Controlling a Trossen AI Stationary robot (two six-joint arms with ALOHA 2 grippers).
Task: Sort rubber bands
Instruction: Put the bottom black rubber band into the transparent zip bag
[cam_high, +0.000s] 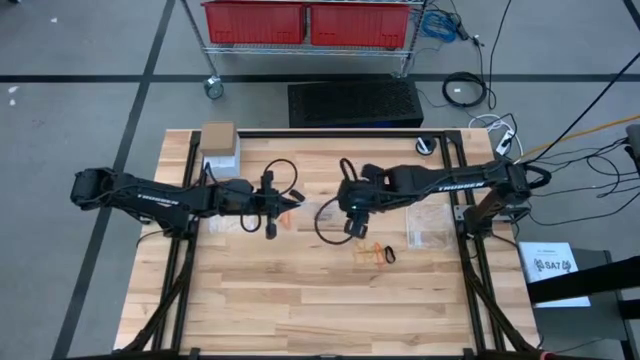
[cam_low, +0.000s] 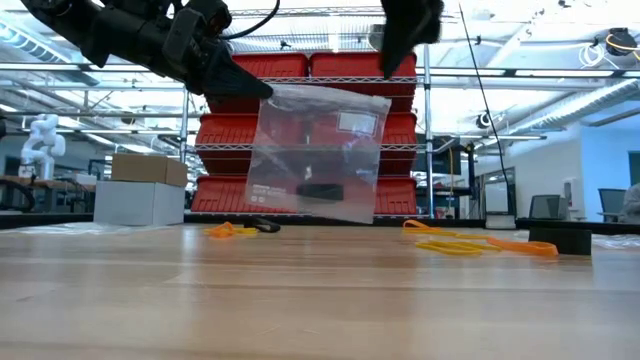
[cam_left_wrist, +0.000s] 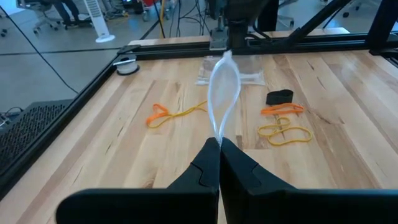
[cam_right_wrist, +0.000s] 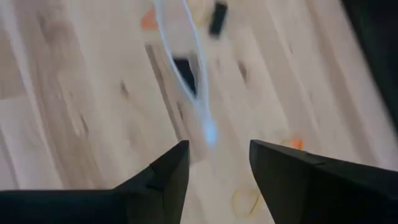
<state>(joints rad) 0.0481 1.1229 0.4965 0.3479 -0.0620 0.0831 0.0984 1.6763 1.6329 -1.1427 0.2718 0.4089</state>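
Note:
A clear plastic bag (cam_low: 320, 150) hangs above the middle of the table with a small dark thing (cam_low: 320, 190) inside it. My left gripper (cam_left_wrist: 219, 146) is shut on it, reaching in from the table's left (cam_high: 282, 207). My right gripper (cam_right_wrist: 217, 162) is open, just above the bag's other top corner (cam_low: 405, 35), and nothing is between its fingers. Loose rubber bands lie on the wood: an orange and yellow bunch (cam_left_wrist: 165, 115), a yellow one (cam_left_wrist: 283, 132), an orange one (cam_left_wrist: 283, 110) and a black one (cam_left_wrist: 280, 96). My left gripper pinches the bag's upper corner (cam_left_wrist: 219, 134) between its two shut fingers. The fingers come nearly level from the table's left. The bag hangs below and beyond them, slightly tilted, with its bottom edge (cam_low: 365, 218) clear of the table.
A second clear bag (cam_high: 425, 225) lies flat on the table's right part. A cardboard box on a white box (cam_high: 218, 140) stands at the far left corner. A roll of tape (cam_high: 427, 146) lies at the far right. The near half of the table is bare wood (cam_high: 320, 310).

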